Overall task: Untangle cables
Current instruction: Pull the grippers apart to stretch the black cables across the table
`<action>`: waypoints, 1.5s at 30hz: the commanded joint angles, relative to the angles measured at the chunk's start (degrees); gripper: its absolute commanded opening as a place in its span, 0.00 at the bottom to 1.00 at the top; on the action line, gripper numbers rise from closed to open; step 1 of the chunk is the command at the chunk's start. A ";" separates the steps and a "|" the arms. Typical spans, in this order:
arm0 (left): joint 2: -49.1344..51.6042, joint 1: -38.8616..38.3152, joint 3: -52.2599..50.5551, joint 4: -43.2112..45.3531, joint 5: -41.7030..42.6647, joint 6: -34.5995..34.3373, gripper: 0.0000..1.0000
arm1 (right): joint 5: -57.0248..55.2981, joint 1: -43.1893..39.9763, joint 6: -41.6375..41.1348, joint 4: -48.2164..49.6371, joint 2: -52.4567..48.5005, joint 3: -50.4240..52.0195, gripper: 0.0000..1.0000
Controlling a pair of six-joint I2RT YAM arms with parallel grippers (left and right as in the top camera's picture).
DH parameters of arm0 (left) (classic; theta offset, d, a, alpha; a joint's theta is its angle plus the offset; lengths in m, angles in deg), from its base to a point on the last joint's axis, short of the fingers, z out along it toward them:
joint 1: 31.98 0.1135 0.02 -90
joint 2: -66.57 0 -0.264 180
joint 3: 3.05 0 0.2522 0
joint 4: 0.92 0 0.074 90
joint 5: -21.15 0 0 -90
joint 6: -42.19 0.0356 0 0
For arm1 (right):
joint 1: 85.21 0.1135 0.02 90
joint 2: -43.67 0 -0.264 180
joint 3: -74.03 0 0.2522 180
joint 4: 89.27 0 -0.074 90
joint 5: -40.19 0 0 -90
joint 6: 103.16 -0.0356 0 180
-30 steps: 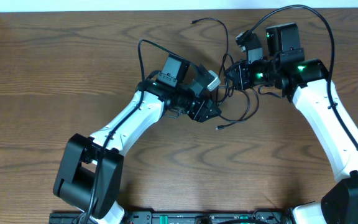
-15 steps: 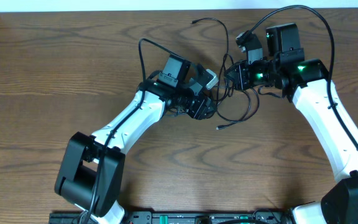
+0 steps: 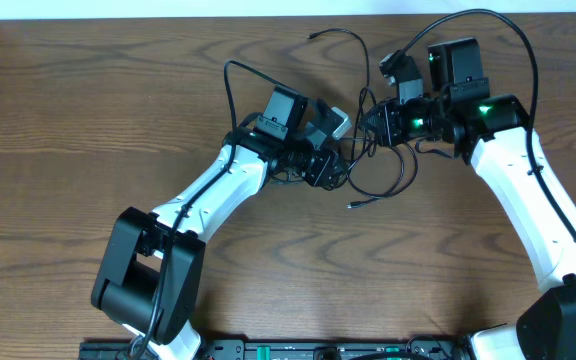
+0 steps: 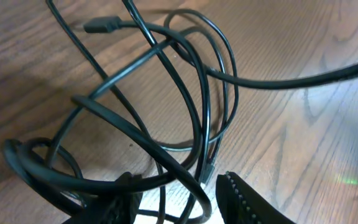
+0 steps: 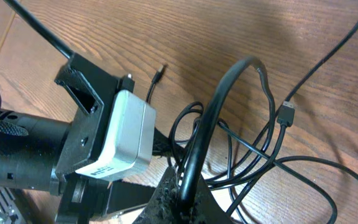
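Observation:
The cables (image 3: 366,150) are thin black cords tangled in loops between my two grippers at the table's far middle. One plug end (image 3: 352,205) lies loose in front of the tangle and another (image 3: 311,36) lies near the far edge. My left gripper (image 3: 328,172) sits at the tangle's left side. In the left wrist view it (image 4: 176,182) is open, with several cable loops (image 4: 199,112) running between its fingers. My right gripper (image 3: 374,124) is at the tangle's far right. In the right wrist view it (image 5: 188,190) is shut on one black cable (image 5: 213,106) that arcs up from it.
The brown wooden table (image 3: 88,120) ends at a white strip along the far edge. The left arm's grey wrist camera (image 5: 126,134) is close to my right gripper. Small plugs (image 5: 286,114) (image 4: 101,26) lie among the loops.
My left gripper has moved only slightly at the tangle. The right arm and its held cable have not visibly moved.

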 commanded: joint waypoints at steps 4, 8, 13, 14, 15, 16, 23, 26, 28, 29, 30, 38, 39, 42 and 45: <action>3.13 -0.07 -0.48 2.03 -0.72 -0.57 0.43 | 1.07 -0.24 -0.50 -0.87 1.18 -1.27 0.01; 5.33 -0.07 -0.48 2.84 -0.70 -2.08 0.44 | 1.05 -0.24 -0.48 -1.16 1.18 -1.27 0.01; 6.10 -0.07 -0.46 2.56 -0.68 -2.89 0.08 | 1.01 -0.24 -0.50 -1.25 1.18 -1.27 0.01; 5.92 -0.02 -0.46 2.45 -0.68 -2.86 0.08 | 1.01 -0.24 -0.50 -1.22 1.18 -1.27 0.01; 5.79 0.04 -0.46 2.32 -0.70 -2.86 0.08 | 1.01 -0.24 -0.50 -1.22 1.18 -1.27 0.01; 5.60 0.07 -0.46 2.14 -0.70 -2.86 0.07 | 0.98 -0.24 -0.50 -1.25 1.18 -1.27 0.01; 2.19 1.38 -0.46 -1.42 -0.70 -2.84 0.08 | -2.51 -0.24 -0.52 -1.97 1.18 -1.27 0.01; -0.70 1.90 -0.46 -2.93 -0.70 -2.82 0.08 | -3.34 -0.24 -0.52 -2.16 1.18 -1.27 0.01; -2.71 1.99 -0.46 -3.58 -0.72 -2.80 0.08 | -3.32 -0.24 -0.52 -2.27 1.18 -1.27 0.01; -3.21 1.99 -0.46 -3.72 -0.70 -2.67 0.08 | -3.32 -0.24 -0.52 -2.29 1.18 -1.27 0.01; -3.96 1.99 -0.46 -3.87 -0.70 -2.64 0.08 | -3.32 -0.24 -0.52 -2.27 1.18 -1.27 0.01; -8.98 2.01 -0.46 -5.25 -0.11 -2.82 0.08 | -13.90 -0.24 -3.15 -4.59 1.16 -1.27 0.01; -10.12 2.01 -0.46 -5.22 -0.31 -2.80 0.08 | -16.44 -0.24 -3.63 -5.38 1.14 -1.25 0.01; -14.62 2.34 -0.44 -4.98 -2.75 -2.62 0.08 | -25.44 -0.52 -7.02 -7.26 1.05 -0.90 0.01; -19.89 3.87 -0.44 -4.98 -6.40 -2.62 0.08 | -30.25 -1.62 -9.20 -8.70 0.98 -0.90 0.01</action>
